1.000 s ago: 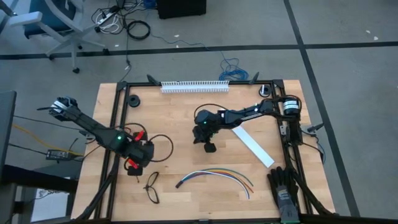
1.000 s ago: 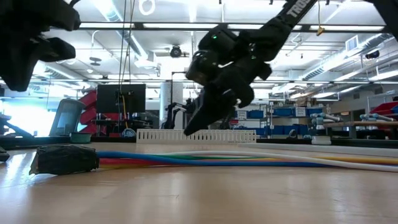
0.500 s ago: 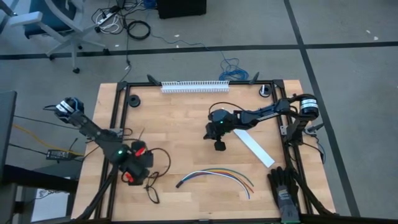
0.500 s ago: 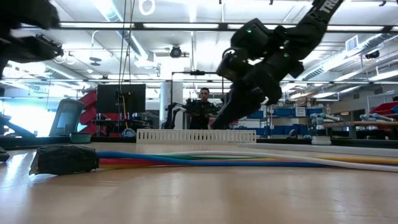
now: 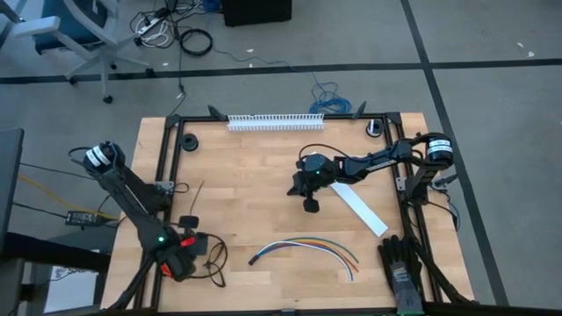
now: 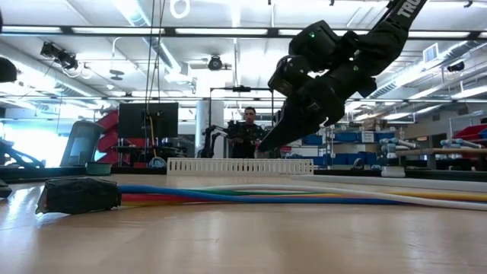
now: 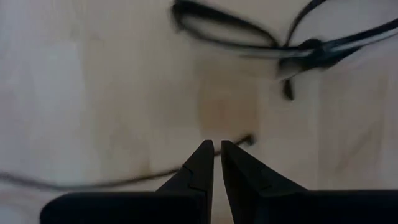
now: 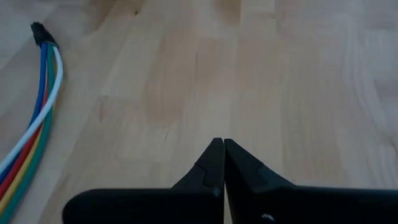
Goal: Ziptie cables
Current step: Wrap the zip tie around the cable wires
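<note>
1. Two hands, both with fingers together and holding nothing: the right hand [image 5: 311, 204] hangs above mid-surface, the left hand [image 5: 178, 261] at the near-left corner by the glasses [image 5: 213, 261].
2. The cables [image 5: 306, 247] arc crosswise along the near edge (dark end pointing left), nearer the right hand.
3. The ziptie [image 5: 198, 190] lies far of the left hand; I see no containers.

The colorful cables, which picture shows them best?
The high view: the whole bundle of cables shows as one curved arc on the table. The low view shows them edge-on as flat stripes. The right wrist view catches only the dark joined end and a stretch of the strands. The left wrist view shows none.
</note>
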Controlling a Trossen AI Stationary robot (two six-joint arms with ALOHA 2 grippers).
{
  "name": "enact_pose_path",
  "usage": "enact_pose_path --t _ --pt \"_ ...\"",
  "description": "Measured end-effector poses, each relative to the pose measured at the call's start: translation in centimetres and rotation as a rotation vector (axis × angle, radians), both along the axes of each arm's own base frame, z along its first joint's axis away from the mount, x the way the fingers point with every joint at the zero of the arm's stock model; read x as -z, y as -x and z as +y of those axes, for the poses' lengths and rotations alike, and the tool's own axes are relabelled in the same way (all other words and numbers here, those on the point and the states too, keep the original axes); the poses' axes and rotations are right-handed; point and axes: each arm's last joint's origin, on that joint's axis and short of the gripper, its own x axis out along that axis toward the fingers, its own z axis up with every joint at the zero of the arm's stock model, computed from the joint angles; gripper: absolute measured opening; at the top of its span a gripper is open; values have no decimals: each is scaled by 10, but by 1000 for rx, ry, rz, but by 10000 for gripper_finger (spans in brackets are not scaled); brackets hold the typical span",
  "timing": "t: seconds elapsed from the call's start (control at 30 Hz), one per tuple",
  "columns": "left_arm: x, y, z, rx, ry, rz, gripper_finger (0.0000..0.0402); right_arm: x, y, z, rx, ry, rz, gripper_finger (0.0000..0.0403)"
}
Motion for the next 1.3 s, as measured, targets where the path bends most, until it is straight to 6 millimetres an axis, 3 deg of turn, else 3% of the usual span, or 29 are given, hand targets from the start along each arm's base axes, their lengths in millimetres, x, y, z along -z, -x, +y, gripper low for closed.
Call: enact_pose_path --t 0.17,0.53,1.3 --pt "8 0 -2 72 -33 59 49 -2 -2 0 5 -7 -25 0" --pt "19 -3 -7 126 -40 102 107 -3 -2 -2 27 3 -37 0" --pt "43 -6 -16 297 -81 201 98 -4 -3 0 39 17 -52 0"
